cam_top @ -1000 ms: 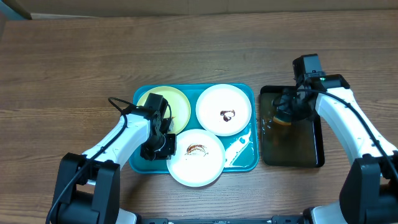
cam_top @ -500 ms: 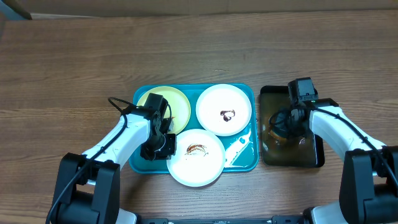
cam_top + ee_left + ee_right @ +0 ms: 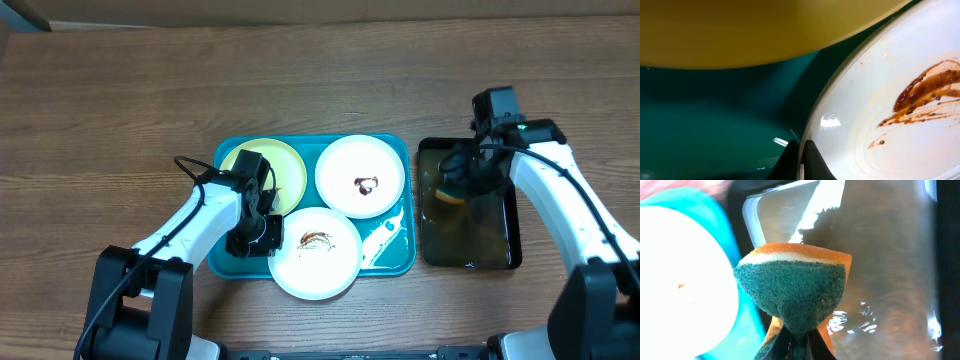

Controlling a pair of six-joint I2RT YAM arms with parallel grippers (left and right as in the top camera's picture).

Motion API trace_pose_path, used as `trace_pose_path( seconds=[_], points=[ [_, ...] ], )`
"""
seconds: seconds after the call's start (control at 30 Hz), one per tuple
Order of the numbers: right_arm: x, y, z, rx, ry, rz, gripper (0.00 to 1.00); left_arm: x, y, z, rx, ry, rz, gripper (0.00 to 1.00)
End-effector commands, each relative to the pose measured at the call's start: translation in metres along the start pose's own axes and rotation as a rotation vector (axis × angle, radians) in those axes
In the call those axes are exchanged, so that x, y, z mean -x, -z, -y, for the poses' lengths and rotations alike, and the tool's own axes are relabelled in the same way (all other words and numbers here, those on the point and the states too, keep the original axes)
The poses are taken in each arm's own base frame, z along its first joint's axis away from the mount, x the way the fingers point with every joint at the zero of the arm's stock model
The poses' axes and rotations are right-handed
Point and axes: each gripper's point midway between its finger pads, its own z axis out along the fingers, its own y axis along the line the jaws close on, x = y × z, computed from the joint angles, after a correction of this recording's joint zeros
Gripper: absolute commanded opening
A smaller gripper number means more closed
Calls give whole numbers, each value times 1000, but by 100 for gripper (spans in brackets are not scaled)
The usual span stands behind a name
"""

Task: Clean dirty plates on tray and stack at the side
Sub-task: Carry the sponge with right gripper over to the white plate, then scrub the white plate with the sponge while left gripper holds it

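Observation:
Three plates lie on the teal tray (image 3: 395, 262): a yellow-green plate (image 3: 285, 165) at the back left, a white plate (image 3: 345, 170) at the back right, and a white plate (image 3: 325, 265) at the front with a brown smear. My left gripper (image 3: 266, 238) is shut on the front plate's left rim. In the left wrist view its jaws (image 3: 801, 160) pinch that white rim (image 3: 890, 125) beside the tray floor (image 3: 715, 115). My right gripper (image 3: 465, 180) is shut on an orange and green sponge (image 3: 795, 290), held over the black tray (image 3: 470, 235).
The black tray (image 3: 890, 270) holds shallow water and stands right of the teal tray, almost touching it. A white wet smear (image 3: 385, 235) lies on the teal tray's front right. Bare wooden table (image 3: 120, 110) lies around both trays.
The right gripper dipped the sponge toward the front of the black tray and has come back up to the tray's back left. The left gripper has held still on the plate rim.

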Motion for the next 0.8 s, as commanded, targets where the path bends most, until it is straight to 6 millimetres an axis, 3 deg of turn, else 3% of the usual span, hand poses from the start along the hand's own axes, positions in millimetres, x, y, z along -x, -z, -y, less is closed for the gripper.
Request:
trace_pose_path(
  seconds=[0.0,0.1,0.17,0.4,0.6,0.77],
  points=[
    [-21,18,-45,183,115,-57,4,-1,-5,-7,40,26,-6,4],
    [-41,18,-65,212,190,-106,4,-1,-5,-7,40,26,-6,4],
    [-65,18,-96,257,296,-136,4,0,-5,-6,40,26,-5,4],
    [-114,11,-159,304,467,-151,4,1,-5,-6,38,25,0,4],
    [-148,-10,-197,326,513,-182,4,1,-5,-6,38,25,1,4],
    [-173,-34,-217,325,550,-217,4,1,-5,-5,38,23,1,4]
  ],
)
